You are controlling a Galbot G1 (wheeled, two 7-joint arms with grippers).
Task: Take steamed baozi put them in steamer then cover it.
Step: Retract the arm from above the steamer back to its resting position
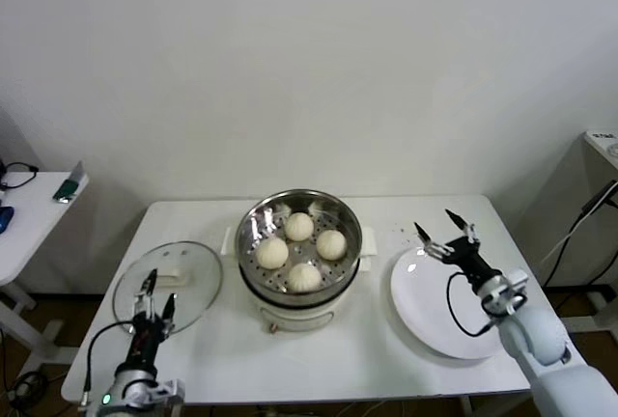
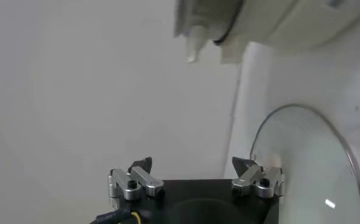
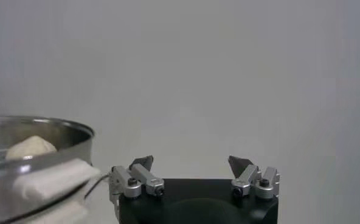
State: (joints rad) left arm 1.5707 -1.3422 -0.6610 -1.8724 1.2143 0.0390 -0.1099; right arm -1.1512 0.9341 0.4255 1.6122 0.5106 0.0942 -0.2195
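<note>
Four steamed baozi [image 1: 301,251] sat inside the steamer [image 1: 253,229] at table centre, so loading looked finished; the plate [image 1: 425,311] beside it lay bare. Glass lid [image 1: 188,277] lay flat on the steamer's other side, the left gripper [image 1: 153,296] over its near edge, fingers apart and empty. Right gripper [image 1: 442,234], also spread and empty, hung over the plate; covering remained, calling for the left to grasp the lid's handle.

No text, label, brand, number or sign is being shown legibly in any view. A dark mark is being seen on a white object [image 1: 603,137] at the right edge of the head view, too small to read.
</note>
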